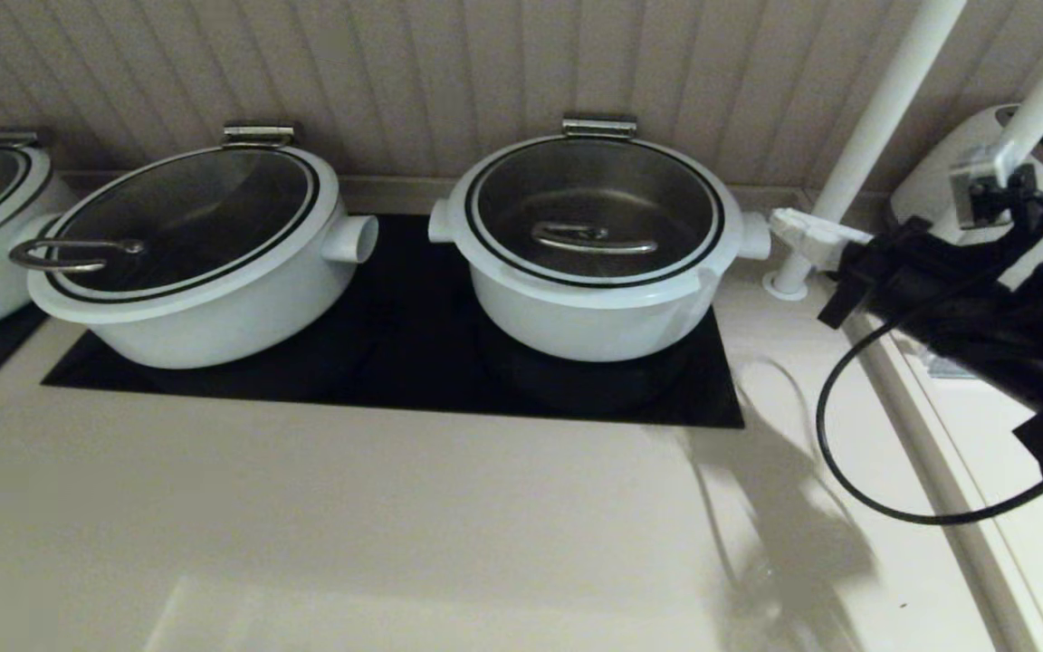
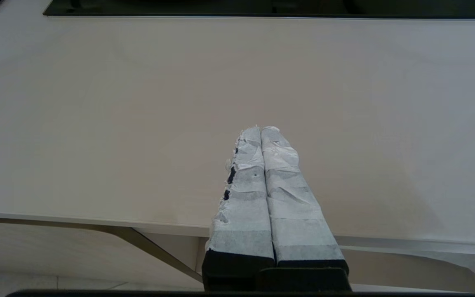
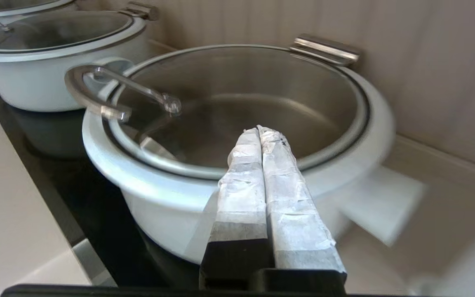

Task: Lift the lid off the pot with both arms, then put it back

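Lid [image 1: 594, 210] sits on pot [image 1: 592, 299] on the black hob [image 1: 413, 353], just ahead of the right claw [image 3: 260, 131], fingers pressed together. Left claw [image 2: 261, 130], likewise pressed together, hangs over beige counter [image 2: 138, 123].

Black right arm [image 1: 965, 299], looped cable [image 1: 834, 435], white-taped fingers [image 3: 241, 181]

Glossy glass lid [image 1: 596, 210], shiny steel handle [image 1: 594, 238], smooth white pot [image 1: 590, 312].

Three pots [image 1: 589, 272], three lids [image 1: 596, 208], two claws [image 3: 261, 131].
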